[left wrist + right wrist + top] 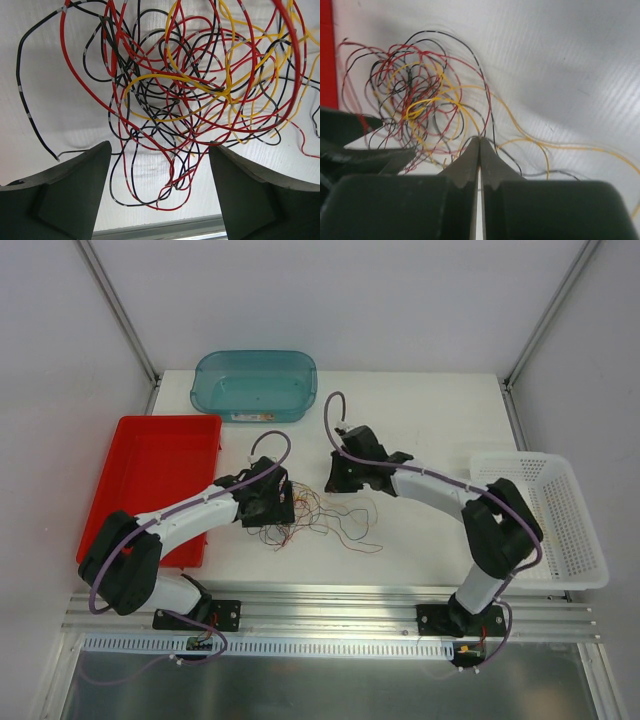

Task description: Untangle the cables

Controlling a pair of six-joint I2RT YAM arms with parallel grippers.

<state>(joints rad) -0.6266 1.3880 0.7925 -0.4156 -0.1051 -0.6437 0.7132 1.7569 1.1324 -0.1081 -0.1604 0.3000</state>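
1. Red, yellow and black cables (322,517) (190,100) (420,110) lie in one loose tangle near the middle of the desk (440,410), between the two arms
2. Left end effector (272,502) (159,146) is spread wide at the tangle's 9 o'clock side, with several loops lying between its fingers; closing here would likely catch many strands at once and drag the whole knot along
3. Right end effector (342,478) (480,142) is pressed together at the tangle's 12 o'clock; a red and a black strand run into its tip, but I cannot tell whether they are pinched
4. A hard pull apart could cinch the crossings tighter instead of freeing them, and wire this thin may slip out of a grip
5. Bare desk lies toward 2 o'clock, as far as the white basket (560,510); the red tray (150,460) crowds 9 o'clock, the teal tub (255,385) sits at 11, and the desk's near edge at 6 o'clock is close, so stray ends could slide off there
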